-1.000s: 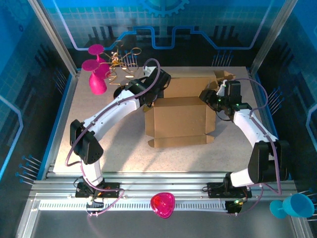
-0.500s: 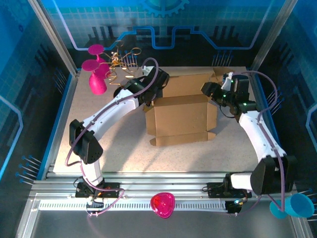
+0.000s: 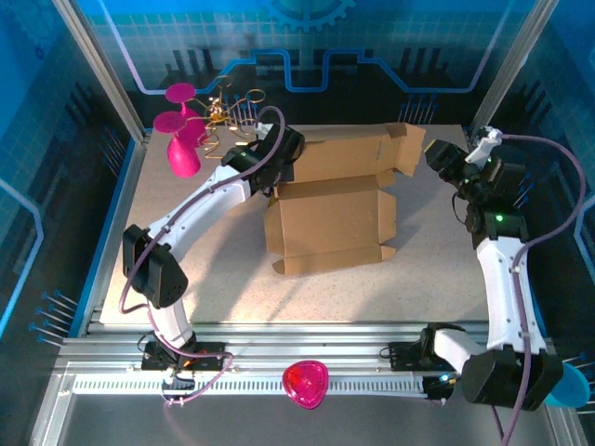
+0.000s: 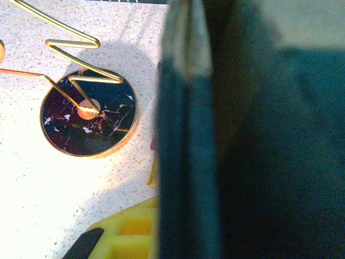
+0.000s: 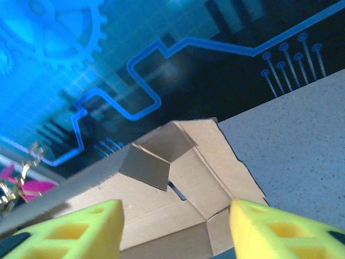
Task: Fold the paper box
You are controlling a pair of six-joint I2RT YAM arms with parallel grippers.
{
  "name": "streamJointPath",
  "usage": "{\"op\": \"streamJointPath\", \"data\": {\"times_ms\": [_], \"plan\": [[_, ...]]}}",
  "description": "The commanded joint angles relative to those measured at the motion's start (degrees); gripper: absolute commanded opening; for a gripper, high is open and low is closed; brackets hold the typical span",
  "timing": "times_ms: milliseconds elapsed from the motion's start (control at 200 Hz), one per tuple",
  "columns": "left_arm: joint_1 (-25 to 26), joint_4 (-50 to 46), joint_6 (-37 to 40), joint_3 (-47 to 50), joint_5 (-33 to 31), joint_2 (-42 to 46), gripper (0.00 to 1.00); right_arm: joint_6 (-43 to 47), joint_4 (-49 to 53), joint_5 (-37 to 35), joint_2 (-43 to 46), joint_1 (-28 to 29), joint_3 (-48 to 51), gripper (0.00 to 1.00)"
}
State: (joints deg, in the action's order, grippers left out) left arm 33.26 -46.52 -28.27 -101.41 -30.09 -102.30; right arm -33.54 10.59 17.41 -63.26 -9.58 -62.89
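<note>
The paper box (image 3: 330,223) sits half folded in the middle of the bench (image 3: 186,269). The left fingers (image 4: 126,234) pinch its back left wall. The right fingers (image 5: 70,229) are spread apart near its right flap.

i find no word, number, label or brand that i can read anywhere here. the paper box (image 3: 330,228) shows me plain brown cardboard on every face and flap i can see, with no print or sticker. the blue back panel (image 3: 307,46) carries only a drawing, a gear wheel (image 5: 48,32) and circuit-like lines ending in dots, with no letters in it.
</note>
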Motion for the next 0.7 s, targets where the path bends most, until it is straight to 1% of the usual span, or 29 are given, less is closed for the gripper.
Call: {"op": "streamJointPath", "data": {"times_ms": [0, 95, 175, 220, 265, 380, 520, 695], "plan": [[-0.70, -1.61, 1.11, -1.41, 2.68, 2.02, 0.00, 12.31, -2.56, 5.32, -4.88, -0.39, 1.38, 0.60], [-1.05, -2.50, 1.42, -2.17, 3.49, 1.56, 0.00, 21.03, -1.59, 5.66, -7.04, -0.56, 0.73, 0.63], [-1.34, -2.94, 1.64, -2.60, 4.37, 1.32, 0.00, 25.80, 0.08, 2.64, -8.28, -0.56, -0.04, 0.65], [-1.59, -3.11, 1.55, -2.68, 4.82, 1.32, 0.00, 27.29, 1.06, 1.15, -9.16, -0.69, -0.47, 0.66], [-1.64, -3.20, 1.71, -2.76, 5.27, 1.27, 0.00, 28.02, 1.11, 1.12, -10.03, -0.73, -0.56, 0.67], [-1.83, -3.48, 2.24, -3.26, 6.28, 0.99, 0.00, 28.52, 0.14, 3.51, -12.73, -0.37, -0.32, 0.67], [-2.33, -4.26, 2.56, -4.45, 7.31, 0.29, 0.00, 29.79, 0.06, 6.16, -16.12, 1.11, -1.64, 0.63], [-2.67, -6.34, 3.01, -6.72, 8.61, -1.04, 0.00, 31.10, 0.13, 7.19, -19.63, 2.10, -3.59, 0.51]]}}
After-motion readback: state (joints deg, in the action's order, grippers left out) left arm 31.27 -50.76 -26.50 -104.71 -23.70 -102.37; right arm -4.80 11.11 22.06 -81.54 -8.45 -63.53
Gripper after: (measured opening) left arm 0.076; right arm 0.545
